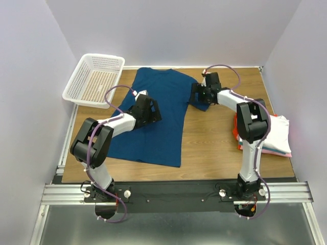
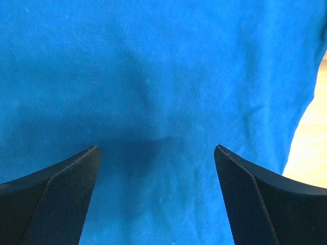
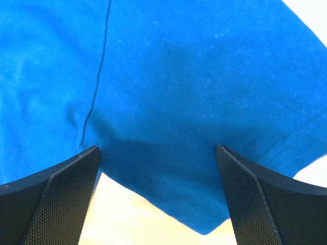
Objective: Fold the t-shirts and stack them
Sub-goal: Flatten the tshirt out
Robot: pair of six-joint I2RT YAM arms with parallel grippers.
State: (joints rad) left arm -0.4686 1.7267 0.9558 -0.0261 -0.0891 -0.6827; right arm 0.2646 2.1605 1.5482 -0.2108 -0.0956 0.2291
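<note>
I see the blue tee (image 1: 158,117) spread flat on the table (image 1: 214,148), collar end away from the arm bases, hem toward them. The left gripper (image 1: 152,109) sits over the tee's left side, about halfway along its length. In the left wrist view it (image 2: 156,153) is released, fingers (image 2: 56,199) wide apart, nothing but blue cloth (image 2: 163,76) between them and a small wrinkle just ahead of the gap. I can't tell if the tips touch the fabric. The right gripper (image 1: 196,94) is at the tee's right sleeve (image 1: 203,104), which sticks out from the body. In the right wrist view it (image 3: 156,150) is also released, fingers (image 3: 265,199) spread. The sleeve (image 3: 204,127) spans the gap, its point hangs between the fingers with table showing below, and a seam (image 3: 97,87) runs down on the left. The stack (image 1: 265,133) of folded tees lies right of the blue tee, well apart from it. A white tee (image 1: 276,127) is on top, a pink tee (image 1: 278,152) edge shows under it, and a red tee (image 1: 236,130) peeks out on the side facing the blue tee. The right arm partly hides the stack. The basket (image 1: 94,79) is just beside the blue tee's far left corner, overhanging the table edge.
</note>
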